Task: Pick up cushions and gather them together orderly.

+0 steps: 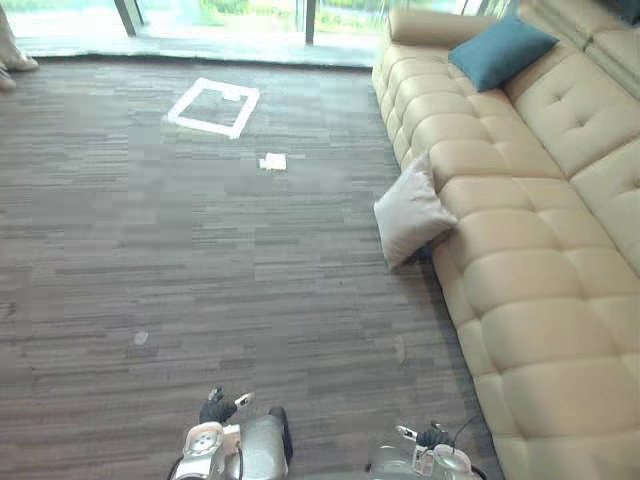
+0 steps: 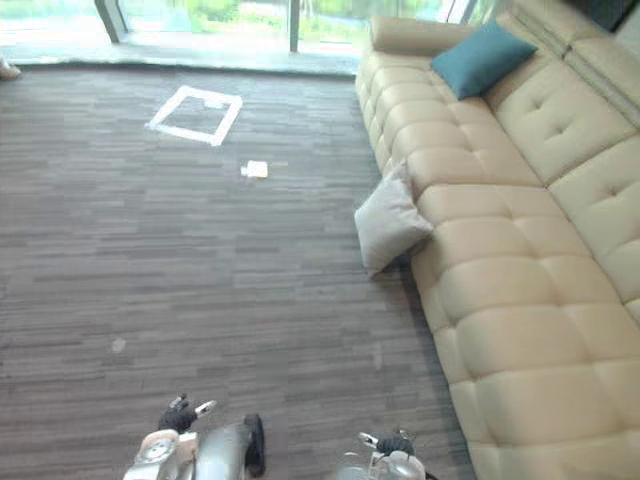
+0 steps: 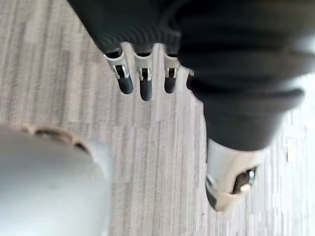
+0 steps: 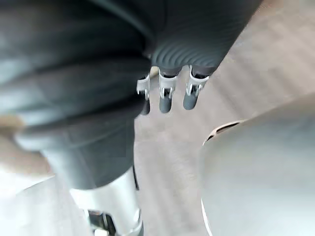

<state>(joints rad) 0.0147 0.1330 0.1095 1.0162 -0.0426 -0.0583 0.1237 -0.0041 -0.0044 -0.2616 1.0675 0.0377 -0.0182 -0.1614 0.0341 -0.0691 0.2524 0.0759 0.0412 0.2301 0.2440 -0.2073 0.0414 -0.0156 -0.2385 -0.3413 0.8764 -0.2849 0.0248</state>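
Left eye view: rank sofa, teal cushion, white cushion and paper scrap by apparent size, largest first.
1. Sofa, by far the largest.
2. Teal cushion and white cushion: they look about alike, and the teal one lies farther from the camera, so they are not ranked.
3. Paper scrap, the smallest.

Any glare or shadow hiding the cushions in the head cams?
Left eye view: daylight blows out the window strip, but the teal cushion and grey cushion are evenly lit. Right eye view: a small shadow sits under the grey cushion by the sofa.
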